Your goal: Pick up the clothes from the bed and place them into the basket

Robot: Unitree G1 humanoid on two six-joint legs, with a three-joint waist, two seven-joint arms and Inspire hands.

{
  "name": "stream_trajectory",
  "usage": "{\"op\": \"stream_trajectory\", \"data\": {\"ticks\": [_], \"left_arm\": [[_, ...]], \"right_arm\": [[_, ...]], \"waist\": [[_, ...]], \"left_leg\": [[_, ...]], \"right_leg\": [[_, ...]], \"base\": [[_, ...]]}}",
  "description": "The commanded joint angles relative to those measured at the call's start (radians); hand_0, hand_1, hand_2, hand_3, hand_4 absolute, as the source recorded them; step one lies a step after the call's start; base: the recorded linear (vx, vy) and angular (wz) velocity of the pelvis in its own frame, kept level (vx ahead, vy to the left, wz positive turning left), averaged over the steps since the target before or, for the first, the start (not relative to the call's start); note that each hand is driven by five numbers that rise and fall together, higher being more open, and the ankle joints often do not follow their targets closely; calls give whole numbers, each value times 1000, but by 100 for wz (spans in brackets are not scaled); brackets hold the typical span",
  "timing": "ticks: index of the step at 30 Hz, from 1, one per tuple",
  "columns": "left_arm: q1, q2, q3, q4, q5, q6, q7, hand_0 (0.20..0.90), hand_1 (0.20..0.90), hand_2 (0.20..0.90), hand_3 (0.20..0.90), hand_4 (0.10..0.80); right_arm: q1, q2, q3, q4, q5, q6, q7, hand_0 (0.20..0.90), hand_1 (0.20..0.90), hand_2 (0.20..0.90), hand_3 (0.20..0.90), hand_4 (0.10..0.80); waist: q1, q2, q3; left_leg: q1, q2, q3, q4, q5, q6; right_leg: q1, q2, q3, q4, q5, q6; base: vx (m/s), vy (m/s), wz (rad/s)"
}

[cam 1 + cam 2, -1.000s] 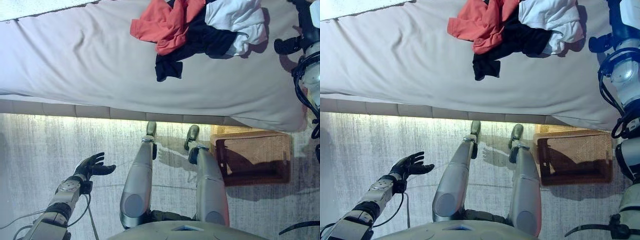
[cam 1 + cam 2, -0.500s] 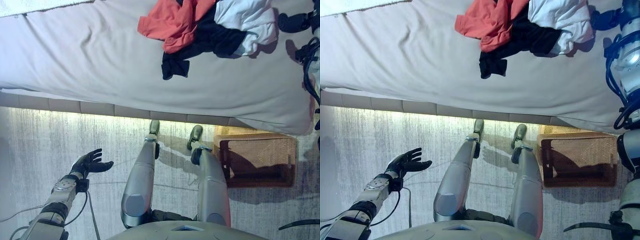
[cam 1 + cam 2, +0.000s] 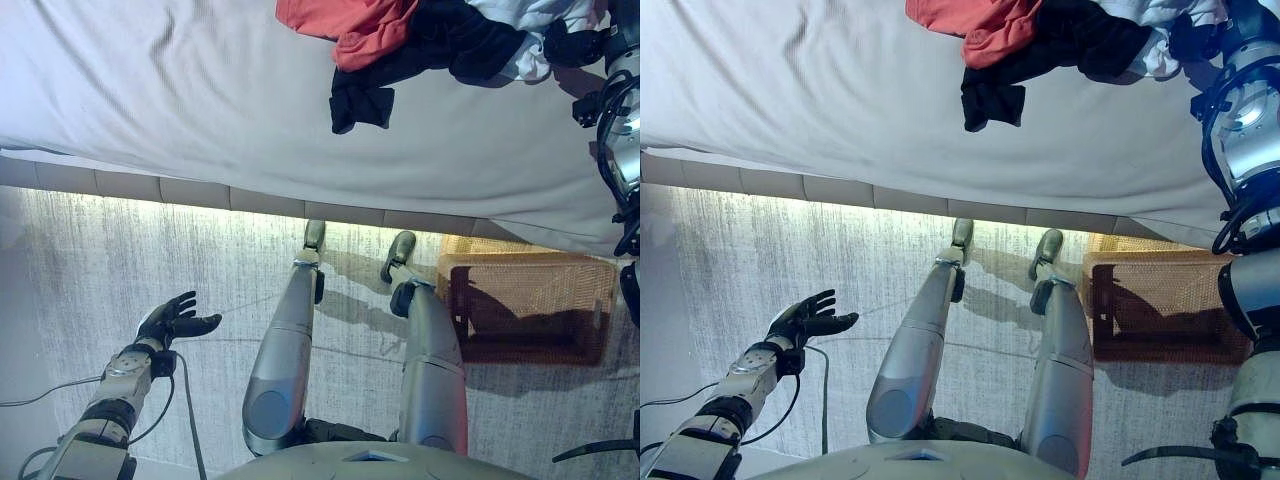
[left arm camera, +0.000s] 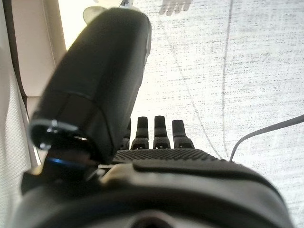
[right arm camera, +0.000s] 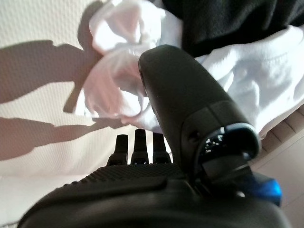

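White cloth (image 5: 118,95) lay just past our right hand (image 3: 566,42) (fingers straight, holding nothing) on the bed (image 3: 200,110); left hand (image 3: 172,322) hung open.

Bed (image 3: 200,110) – pale grey-white sheet, beige base strip below. Clothes: red (image 3: 350,20), black (image 3: 440,45) and white (image 5: 118,90) pieces. Basket (image 3: 590,275) – tan woven wicker, dark brown inside. Floor (image 3: 100,260) – light grey with fine streaky lines. Left hand (image 3: 175,322) and right hand (image 5: 185,114) both black.
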Motion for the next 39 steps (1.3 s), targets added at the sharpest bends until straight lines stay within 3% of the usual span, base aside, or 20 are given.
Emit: {"op": "stream_trajectory", "data": {"ticks": [1,6,16,27,31,34,39], "left_arm": [[103,94,-12,8,-33,21,39,900,900,900,900,800],[136,92,11,3,-27,-7,27,900,900,900,900,800],[183,49,12,-24,14,-64,36,900,900,900,900,800],[221,2,-12,-45,85,-74,52,900,900,900,900,800],[206,-10,-36,-37,69,-73,58,900,900,900,900,800],[192,-57,-43,5,92,-98,68,900,900,900,900,800],[182,-117,-39,81,130,-113,53,900,900,900,900,800]], "right_arm": [[-51,-35,19,-32,65,-56,9,300,300,300,200,100],[-27,-48,-32,-32,96,-93,-74,300,300,300,200,100],[49,-94,-142,1,28,-54,-222,300,300,300,200,100],[171,-130,-242,33,46,-31,-166,300,300,300,200,100],[160,-123,-240,27,65,-8,-199,300,300,300,200,100],[222,-103,-281,-45,108,33,-240,300,300,300,200,100],[453,-83,-440,-198,209,28,-288,300,300,300,200,100]], "waist": [[-5,49,-49],[-12,59,-44],[-17,48,-76],[-10,2,-160],[-14,-10,-180],[-20,-30,-209],[-71,-71,-283]], "left_leg": [[-43,12,38,-118,114,48],[-12,13,42,-127,109,45],[118,14,54,-170,94,37],[303,15,99,-286,107,34],[360,18,109,-356,122,34],[427,16,119,-401,117,37],[567,25,156,-483,107,34]], "right_leg": [[22,69,-1,-8,-49,-17],[42,75,6,-9,-55,-19],[180,104,0,-88,-56,-22],[394,93,-10,-259,4,-1],[443,94,0,-314,26,12],[507,89,5,-342,17,20],[646,76,13,-435,24,44]], "base": [[-26,31,3],[7,38,0],[22,19,-1],[31,36,-5],[10,60,-4],[3,120,-9],[78,149,-3]]}}
